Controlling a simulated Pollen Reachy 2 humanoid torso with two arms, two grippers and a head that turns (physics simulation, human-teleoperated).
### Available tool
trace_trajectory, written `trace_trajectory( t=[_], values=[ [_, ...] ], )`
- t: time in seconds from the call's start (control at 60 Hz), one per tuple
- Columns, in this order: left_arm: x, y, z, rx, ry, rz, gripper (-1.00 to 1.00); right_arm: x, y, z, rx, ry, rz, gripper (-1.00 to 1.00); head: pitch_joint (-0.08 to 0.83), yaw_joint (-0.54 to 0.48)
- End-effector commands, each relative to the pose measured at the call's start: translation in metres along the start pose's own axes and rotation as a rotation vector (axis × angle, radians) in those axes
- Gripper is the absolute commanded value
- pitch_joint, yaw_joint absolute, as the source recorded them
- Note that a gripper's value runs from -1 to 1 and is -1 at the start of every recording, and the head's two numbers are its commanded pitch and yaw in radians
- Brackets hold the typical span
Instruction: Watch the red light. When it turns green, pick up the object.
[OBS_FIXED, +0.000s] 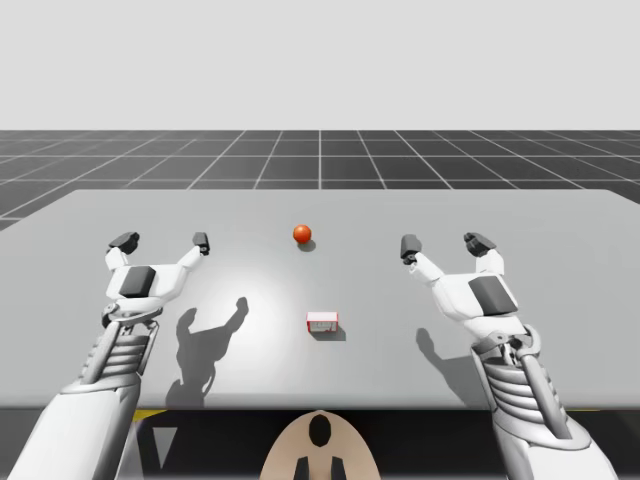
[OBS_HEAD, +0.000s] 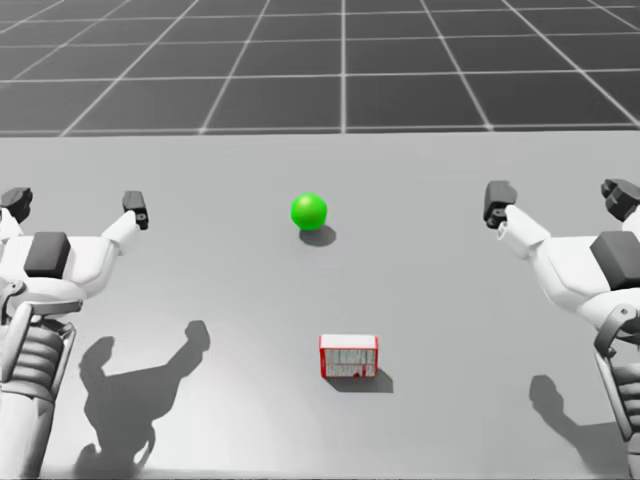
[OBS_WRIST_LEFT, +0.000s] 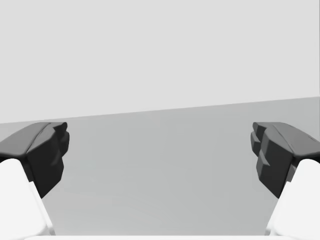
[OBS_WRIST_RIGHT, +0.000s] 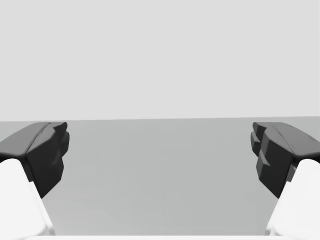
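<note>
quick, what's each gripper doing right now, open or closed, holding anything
left gripper: open, fingers spread wide, holding nothing
right gripper: open, fingers spread wide, holding nothing

- A flat, pale grey table (OBS_FIXED: 560, 230), plain and smooth, spanning the view.
- Beyond its far edge, a dark floor (OBS_FIXED: 320, 155) ruled with a pale square grid, running to the horizon.
- Above that, a blank light grey backdrop (OBS_FIXED: 320, 60).

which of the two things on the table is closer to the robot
The small red and white box. The round light sits farther back on the table, beyond it.
</note>
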Motion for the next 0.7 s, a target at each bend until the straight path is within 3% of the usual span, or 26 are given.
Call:
trace_trajectory(
  t=[0.017,0.15,0.333,0.4,0.517,0.583,0.667,0.683,0.7],
  values=[
    [0.0,0.0,0.0,-0.002,0.0,-0.002,-1.0,-0.001,0.002,0.0,0.0,0.0,-0.015,-1.0,0.587,0.03],
    [-0.001,-0.001,0.0,-0.007,0.002,-0.005,-1.0,-0.002,0.003,0.0,0.001,0.005,-0.014,-1.0,0.677,0.0],
    [-0.001,-0.002,0.0,-0.011,0.003,-0.009,-1.0,-0.003,0.004,0.0,0.007,0.016,-0.016,-1.0,0.733,-0.01],
    [-0.001,-0.002,0.0,-0.011,0.003,-0.009,-1.0,-0.003,0.006,0.001,0.003,0.016,0.009,-1.0,0.741,-0.01],
    [-0.001,-0.002,0.0,-0.011,0.003,-0.009,-1.0,-0.001,0.011,0.003,0.08,0.039,-0.022,-1.0,0.74,-0.01],
    [-0.001,-0.002,0.0,-0.011,0.003,-0.009,-1.0,-0.001,0.017,0.007,0.121,0.037,0.034,-1.0,0.74,-0.01],
    [-0.001,-0.002,0.0,-0.009,0.007,-0.008,-1.0,0.0,0.024,0.015,0.267,0.08,-0.023,-1.0,0.743,-0.01],
    [-0.002,-0.002,0.0,-0.009,0.009,-0.008,-1.0,-0.001,0.027,0.017,0.307,0.078,-0.064,-1.0,0.743,-0.01],
    [-0.002,-0.002,0.0,-0.01,0.01,-0.009,-1.0,-0.001,0.028,0.018,0.354,0.091,-0.061,-1.0,0.744,-0.01]
  ],
)
